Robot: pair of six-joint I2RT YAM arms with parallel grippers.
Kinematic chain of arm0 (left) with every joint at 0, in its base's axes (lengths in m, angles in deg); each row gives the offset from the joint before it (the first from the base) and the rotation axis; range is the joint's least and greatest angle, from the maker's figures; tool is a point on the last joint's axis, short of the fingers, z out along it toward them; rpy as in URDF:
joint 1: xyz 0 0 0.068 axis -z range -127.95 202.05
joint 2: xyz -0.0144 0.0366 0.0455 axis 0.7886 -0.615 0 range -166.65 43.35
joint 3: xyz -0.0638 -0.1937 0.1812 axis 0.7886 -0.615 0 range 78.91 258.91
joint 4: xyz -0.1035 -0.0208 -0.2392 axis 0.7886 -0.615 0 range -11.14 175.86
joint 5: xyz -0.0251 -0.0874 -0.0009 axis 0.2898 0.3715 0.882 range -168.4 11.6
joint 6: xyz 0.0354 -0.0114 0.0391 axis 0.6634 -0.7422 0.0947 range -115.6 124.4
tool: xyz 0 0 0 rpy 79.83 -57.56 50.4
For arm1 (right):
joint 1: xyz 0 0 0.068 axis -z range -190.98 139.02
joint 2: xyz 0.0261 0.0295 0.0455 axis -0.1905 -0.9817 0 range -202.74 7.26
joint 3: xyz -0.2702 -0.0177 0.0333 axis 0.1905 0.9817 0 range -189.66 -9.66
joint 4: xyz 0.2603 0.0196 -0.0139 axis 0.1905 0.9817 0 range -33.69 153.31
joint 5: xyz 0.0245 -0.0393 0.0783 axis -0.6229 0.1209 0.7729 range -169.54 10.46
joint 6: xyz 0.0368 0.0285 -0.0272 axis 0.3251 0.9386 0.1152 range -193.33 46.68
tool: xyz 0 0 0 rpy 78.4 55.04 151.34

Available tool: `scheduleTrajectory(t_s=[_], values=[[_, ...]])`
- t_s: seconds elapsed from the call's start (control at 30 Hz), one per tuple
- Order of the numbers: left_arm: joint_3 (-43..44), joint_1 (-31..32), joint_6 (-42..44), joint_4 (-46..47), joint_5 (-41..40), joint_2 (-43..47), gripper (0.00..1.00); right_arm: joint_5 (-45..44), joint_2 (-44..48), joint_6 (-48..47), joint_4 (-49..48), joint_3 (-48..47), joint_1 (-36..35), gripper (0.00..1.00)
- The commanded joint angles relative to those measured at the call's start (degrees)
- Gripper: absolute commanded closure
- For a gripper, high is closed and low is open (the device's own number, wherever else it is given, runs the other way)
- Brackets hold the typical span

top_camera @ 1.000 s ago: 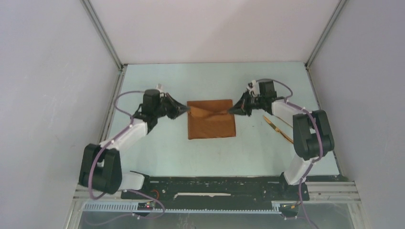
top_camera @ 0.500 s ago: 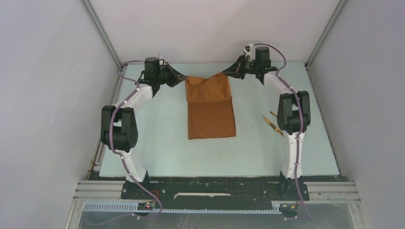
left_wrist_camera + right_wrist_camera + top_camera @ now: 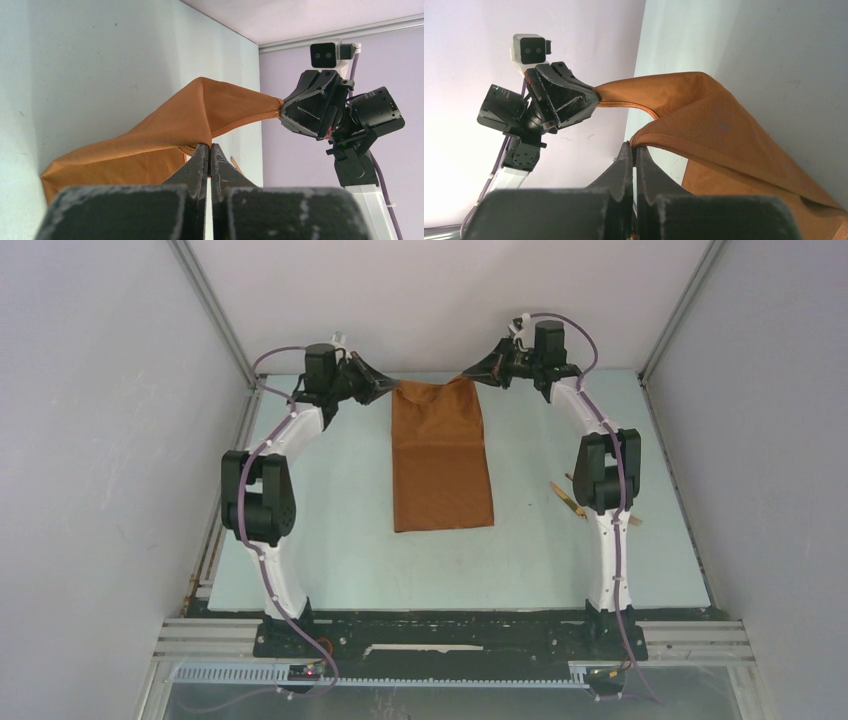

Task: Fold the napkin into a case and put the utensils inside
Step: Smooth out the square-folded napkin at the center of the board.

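We logged the napkin in the center of the top view, a long rust-orange strip running from mid-frame up toward the top edge of the table. Its lower part lay flat on the table. Its upper end was lifted off the surface and sagged a little between the two claws.

The left gripper sat upper left of center, pinched closed on the cloth's upper-left corner. The right gripper sat upper right of center, pinched closed on the upper-right corner.

In the left wrist view we saw the fingertips pressed together at bottom center with cloth caught between them. The cloth ran up and to the right to the other claw at right of frame. In the right wrist view the fingertips were likewise closed on a hemmed edge at bottom center. The fabric stretched up and to the left to the other claw and draped down to the lower right.

The utensils lay on the table at right of the top view, apart from the cloth. They were partly hidden behind the right arm, so we saw only thin golden bits.
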Motion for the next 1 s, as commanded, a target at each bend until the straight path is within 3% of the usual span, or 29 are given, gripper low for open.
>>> scheduleTrajectory(t_s=[0.0,0.17,0.53,0.97], values=[[3.13,-0.77,2.39,0.85,2.34,0.56,1.0,2.14,-0.55,-0.43,2.41,-2.96,0.38,1.0],[-1.76,-0.46,1.06,0.61,3.76,3.53,1.0,3.22,3.71,-0.95,6.24,3.78,0.38,1.0],[-26.4,0.92,2.88,-4.41,6.51,17.9,1.0,5.19,20.13,-6.72,5.03,38.22,0.3,1.0],[-47.48,5.39,4.15,-2.84,2.95,25.62,1.0,2.49,22.77,-16.32,9.02,52.83,-1.3,1.0]])
